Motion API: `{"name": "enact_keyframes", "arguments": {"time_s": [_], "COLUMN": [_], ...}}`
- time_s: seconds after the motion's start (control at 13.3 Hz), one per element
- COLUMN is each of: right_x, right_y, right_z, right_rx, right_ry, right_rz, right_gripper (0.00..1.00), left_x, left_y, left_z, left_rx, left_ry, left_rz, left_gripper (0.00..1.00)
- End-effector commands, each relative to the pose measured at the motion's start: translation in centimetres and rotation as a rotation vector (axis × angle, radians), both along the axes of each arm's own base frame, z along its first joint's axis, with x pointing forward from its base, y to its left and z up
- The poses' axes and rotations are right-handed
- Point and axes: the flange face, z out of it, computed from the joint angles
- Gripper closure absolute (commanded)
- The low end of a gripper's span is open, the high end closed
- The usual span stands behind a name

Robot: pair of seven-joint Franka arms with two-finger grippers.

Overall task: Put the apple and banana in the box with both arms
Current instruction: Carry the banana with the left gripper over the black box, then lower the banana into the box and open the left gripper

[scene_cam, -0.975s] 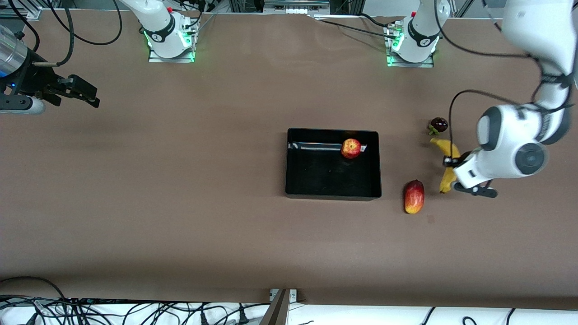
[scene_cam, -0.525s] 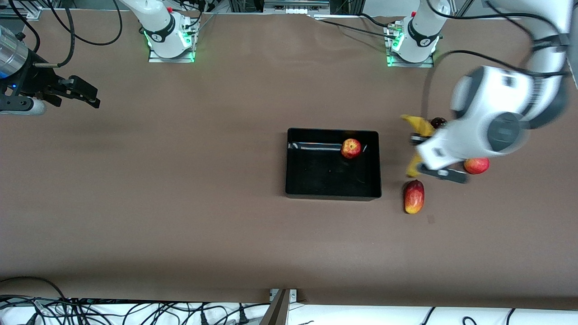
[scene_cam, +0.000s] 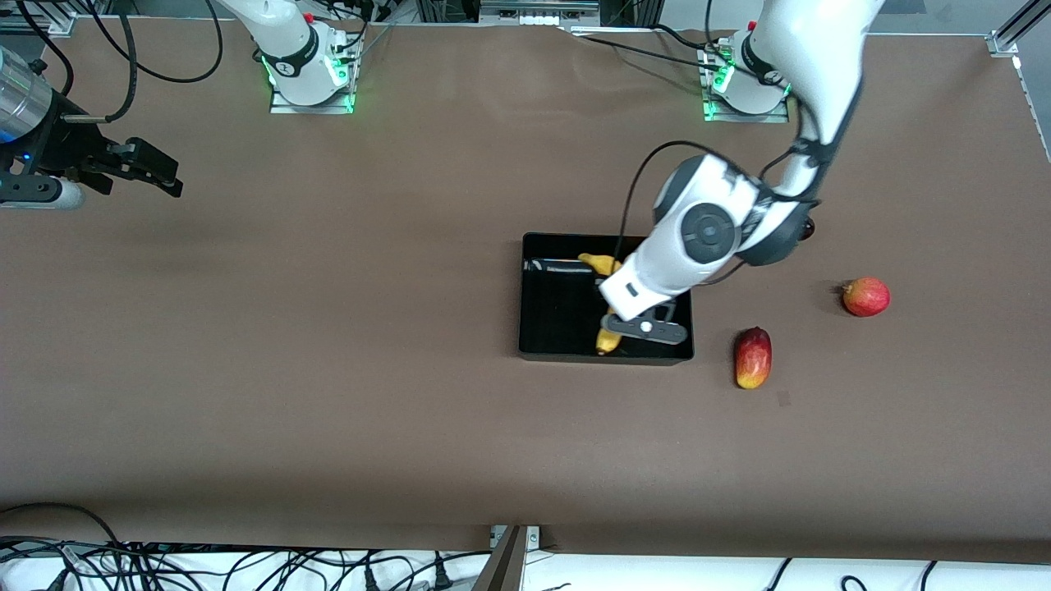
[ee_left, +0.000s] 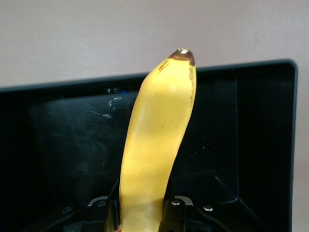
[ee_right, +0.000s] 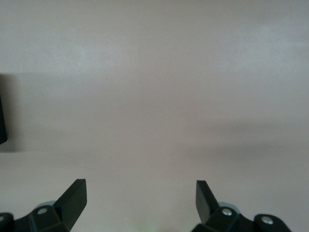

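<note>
Banana hangs over the box, pinched by the left end effector for release; right end effector, spread, waits near the desk's edge.

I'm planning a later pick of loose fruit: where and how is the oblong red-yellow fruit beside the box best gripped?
Probably across the middle of the mango-like fruit, coming straight down. It lies flat on the table, long axis running toward the camera, apart from the box, so both narrow flanks look open for fingers.
</note>
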Motion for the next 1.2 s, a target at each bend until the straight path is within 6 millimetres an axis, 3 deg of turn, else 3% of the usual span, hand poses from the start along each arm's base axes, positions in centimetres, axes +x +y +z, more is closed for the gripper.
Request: {"name": "enact_keyframes", "arguments": {"time_s": [0.0, 0.15, 0.38, 0.45, 0.53, 0.6, 0.75, 0.9, 1.12], "right_x": [0.2, 0.2, 0.2, 0.2, 0.3, 0.3, 0.2, 0.3, 0.2], "right_y": [-0.1, -0.1, -0.1, -0.1, -0.1, -0.1, -0.1, -0.1, 0.0], "right_z": [0.6, 0.6, 0.6, 0.6, 0.5, 0.5, 0.6, 0.5, 0.5], "right_rx": [-0.012, -0.012, -0.012, -0.012, -0.012, -0.012, -0.012, -0.012, -0.012], "right_ry": [-0.009, -0.009, -0.009, -0.009, -0.008, -0.008, -0.009, -0.008, -0.008], "right_rz": [0.002, 0.000, 0.002, 0.002, 0.000, 0.002, 0.002, 0.002, 0.003], "right_gripper": [0.00, 0.00, 0.00, 0.00, 0.00, 0.00, 0.00, 0.00, 0.00], "left_x": [-0.9, -1.8, -2.7, -2.8, -2.7, -2.5, -1.8, -0.8, 0.2], "left_y": [-1.3, -2.4, -3.8, -4.0, -3.9, -3.9, -2.4, 1.7, 10.8], "left_z": [-3.4, -5.7, -7.6, -7.5, -7.3, -6.0, -1.7, 4.5, 12.9], "left_rx": [0.007, 0.019, 0.013, 0.012, 0.013, 0.011, 0.020, 0.046, 0.077], "left_ry": [0.040, 0.060, 0.052, 0.050, 0.046, 0.035, 0.036, 0.067, 0.112], "left_rz": [0.004, -0.017, -0.034, -0.037, -0.038, -0.048, -0.036, 0.000, 0.082], "left_gripper": [1.00, 1.00, 1.00, 0.90, 0.10, 0.00, 0.00, 0.00, 0.00]}}
